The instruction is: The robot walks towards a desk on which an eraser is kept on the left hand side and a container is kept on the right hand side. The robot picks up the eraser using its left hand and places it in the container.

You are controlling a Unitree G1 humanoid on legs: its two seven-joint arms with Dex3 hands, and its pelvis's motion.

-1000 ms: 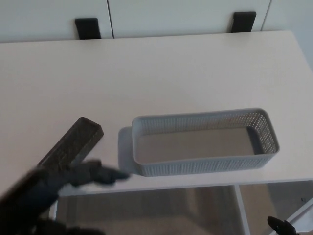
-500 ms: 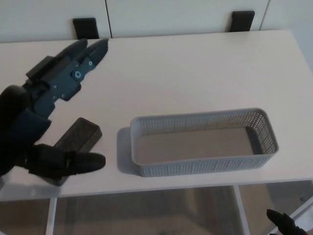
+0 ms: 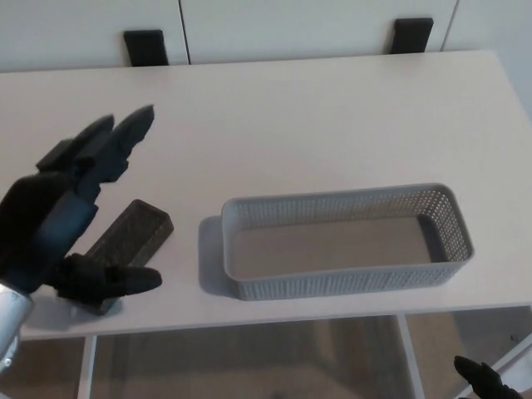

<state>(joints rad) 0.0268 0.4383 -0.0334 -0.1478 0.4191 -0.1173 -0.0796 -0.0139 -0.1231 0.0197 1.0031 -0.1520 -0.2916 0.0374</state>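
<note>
Fingers (image 3: 125, 133) of our left hand (image 3: 62, 208) spread wide at the left of the frame: the two thick ones point up and to the right over the desk (image 3: 316, 125), while the thumb (image 3: 116, 280) reaches rightward low down, near the front edge. We hold nothing in that grasp. Between thumb and fingers lies the eraser (image 3: 133, 235), a dark oblong block set diagonally on the desk surface at lower left, its upper end free and its lower end covered by the thumb (whether the thumb actually touches it we cannot tell).

To the right of the eraser, apart from it, the container (image 3: 432, 218) sits in the lower middle and right of the frame, a grey perforated basket, long and shallow, with only its bare floor showing inside.

At the bottom right corner, below the desk edge, a small dark tip of our right hand (image 3: 478, 381) shows; we cannot tell how its fingers stand.

Along the top of the frame run pale cabinet fronts (image 3: 291, 25) and two black brackets (image 3: 145, 46).
</note>
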